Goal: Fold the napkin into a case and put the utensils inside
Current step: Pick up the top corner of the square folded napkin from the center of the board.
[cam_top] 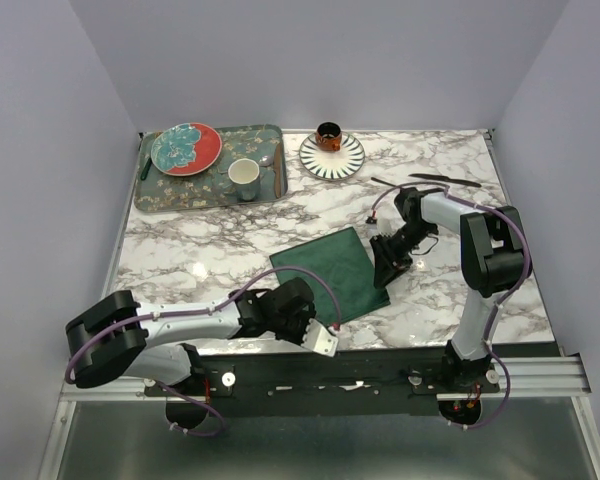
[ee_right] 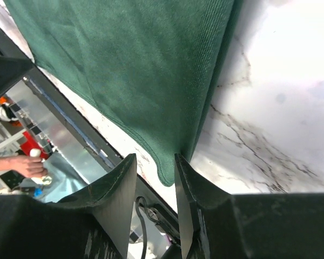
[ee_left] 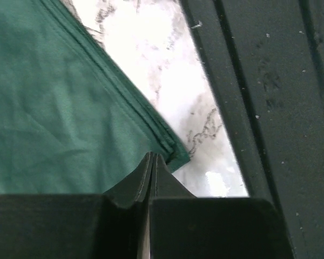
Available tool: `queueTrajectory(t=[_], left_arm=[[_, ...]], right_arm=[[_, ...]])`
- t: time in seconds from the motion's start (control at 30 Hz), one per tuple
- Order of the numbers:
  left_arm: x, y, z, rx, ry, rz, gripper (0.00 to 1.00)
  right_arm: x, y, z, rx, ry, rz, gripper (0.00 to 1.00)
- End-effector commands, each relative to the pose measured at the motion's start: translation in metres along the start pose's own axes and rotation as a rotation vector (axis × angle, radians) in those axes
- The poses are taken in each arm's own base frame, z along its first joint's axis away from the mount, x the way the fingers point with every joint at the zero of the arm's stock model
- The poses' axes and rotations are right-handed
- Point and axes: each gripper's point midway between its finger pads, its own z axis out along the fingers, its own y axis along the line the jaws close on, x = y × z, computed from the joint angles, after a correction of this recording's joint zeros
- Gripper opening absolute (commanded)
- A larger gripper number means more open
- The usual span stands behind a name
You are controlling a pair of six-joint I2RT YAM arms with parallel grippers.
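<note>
The dark green napkin (cam_top: pixel 330 270) lies flat on the marble near the front edge, folded with stacked edges (ee_left: pixel 54 108). My left gripper (cam_top: pixel 318 318) sits at its near corner; in the left wrist view the left gripper (ee_left: pixel 152 157) is shut and empty above the napkin's edge, just beside the corner tip. My right gripper (cam_top: pixel 388 262) is at the right corner. There the right gripper (ee_right: pixel 155 162) stands open with the napkin's corner (ee_right: pixel 167 172) between its fingers, against the right one. The utensils, a black knife (cam_top: pixel 446 180) and fork (cam_top: pixel 386 184), lie at the back right.
A floral tray (cam_top: pixel 170 195) at the back left holds a red and teal plate (cam_top: pixel 186 148), a cup (cam_top: pixel 244 178) and a silver spoon (cam_top: pixel 268 160). A striped plate (cam_top: pixel 345 160) carries a dark cup (cam_top: pixel 328 134). The black front rail (ee_left: pixel 270 108) runs just beyond the napkin's corner.
</note>
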Motion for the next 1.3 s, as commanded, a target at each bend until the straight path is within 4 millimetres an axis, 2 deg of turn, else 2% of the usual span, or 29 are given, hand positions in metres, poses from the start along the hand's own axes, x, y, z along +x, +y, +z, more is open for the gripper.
queueTrajectory(t=[0.0,0.17,0.23,0.33,0.37,0.4,0.47,0.53,0.8,0.97,1.1,1.27], left_arm=[[-0.014,0.033,-0.009,-0.064,-0.019,0.013,0.01],[-0.014,0.056,-0.012,-0.073,-0.015,0.005,0.0],[-0.012,0.058,-0.013,-0.054,-0.005,0.008,0.01],[-0.01,0.045,-0.018,0.004,0.003,0.016,0.27],[-0.009,0.037,-0.019,0.013,-0.003,0.016,0.43],[-0.009,0.033,-0.019,0.014,-0.002,0.018,0.46],[-0.006,0.021,-0.015,0.025,0.009,0.016,0.47],[-0.004,0.018,-0.014,0.022,0.016,0.014,0.46],[-0.001,0.009,-0.002,0.036,0.032,0.024,0.42],[0.002,0.007,0.004,0.037,0.043,0.033,0.42],[0.006,0.005,0.007,0.041,0.055,0.038,0.42],[0.009,0.002,0.008,0.05,0.055,0.047,0.43]], right_arm=[[-0.007,-0.001,-0.012,0.046,-0.021,-0.047,0.42],[-0.009,-0.003,-0.014,0.051,-0.021,-0.049,0.42],[-0.009,-0.004,-0.015,0.052,-0.023,-0.048,0.43],[-0.009,-0.006,-0.017,0.056,-0.025,-0.048,0.43],[-0.009,-0.005,-0.017,0.054,-0.025,-0.046,0.43],[-0.01,-0.006,-0.017,0.054,-0.025,-0.046,0.45],[-0.01,-0.005,-0.018,0.054,-0.025,-0.046,0.46],[-0.009,-0.006,-0.018,0.052,-0.024,-0.043,0.48],[-0.008,-0.005,-0.017,0.053,-0.021,-0.037,0.56],[-0.006,-0.007,-0.018,0.063,-0.018,-0.039,0.61],[-0.006,-0.007,-0.018,0.064,-0.016,-0.037,0.69],[-0.006,-0.009,-0.017,0.066,-0.014,-0.035,0.71]])
